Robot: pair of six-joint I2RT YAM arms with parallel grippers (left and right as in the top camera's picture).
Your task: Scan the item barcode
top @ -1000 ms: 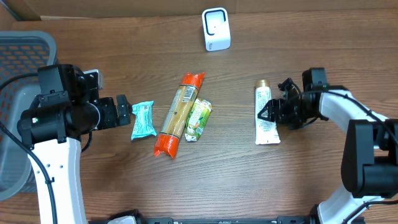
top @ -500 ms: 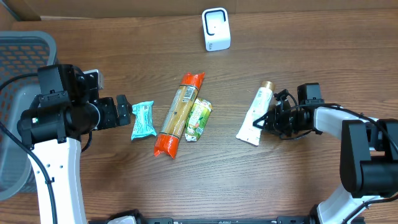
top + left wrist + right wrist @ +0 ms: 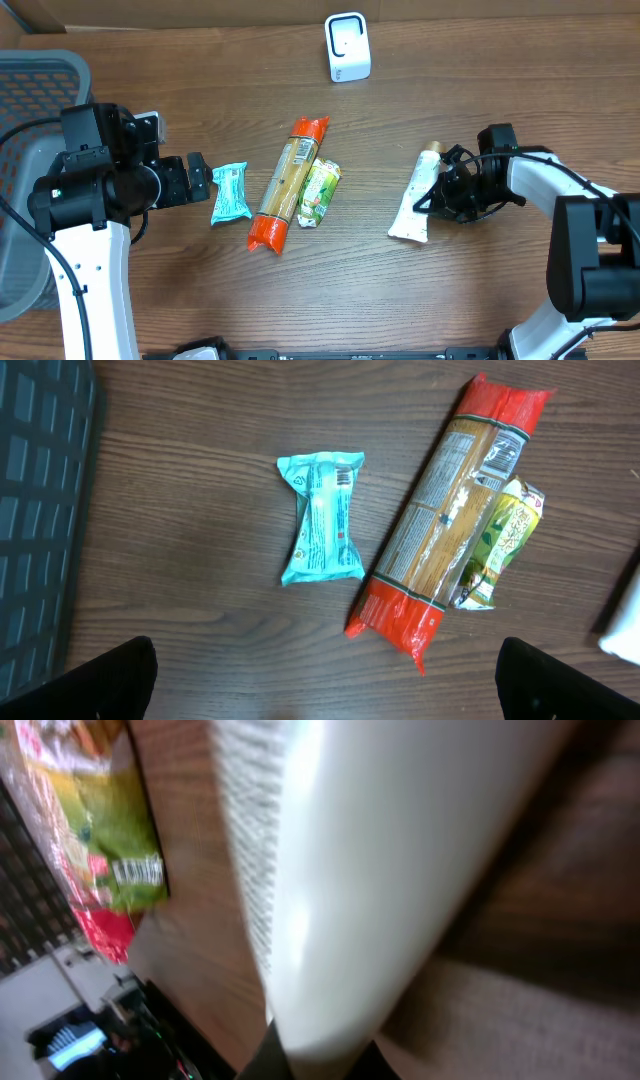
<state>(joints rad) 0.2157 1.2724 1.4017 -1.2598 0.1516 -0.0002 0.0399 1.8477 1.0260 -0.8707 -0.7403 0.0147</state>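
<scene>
The item, a white tube [image 3: 414, 195] with a gold cap, lies slanted on the wooden table, right of centre in the overhead view. My right gripper [image 3: 438, 196] is shut on its side. In the right wrist view the tube [image 3: 380, 870] fills the frame and narrows down between my dark fingers [image 3: 290, 1065]; no barcode shows on the tube. The white scanner [image 3: 347, 46] stands at the table's far edge. My left gripper [image 3: 200, 180] is open and holds nothing, just left of a teal packet [image 3: 230, 192]. Its fingertips [image 3: 110, 680] stand wide apart in the left wrist view.
A long orange-ended pasta pack [image 3: 287, 183] and a small green packet [image 3: 321, 192] lie between the two arms. A grey basket [image 3: 30, 90] sits at the left edge. The left wrist view shows the teal packet [image 3: 322, 518] and the pasta pack [image 3: 450, 530].
My right gripper went from open to shut on the tube. The tube swung from upright to slanted, its flat end moving left. The left arm stayed still.
</scene>
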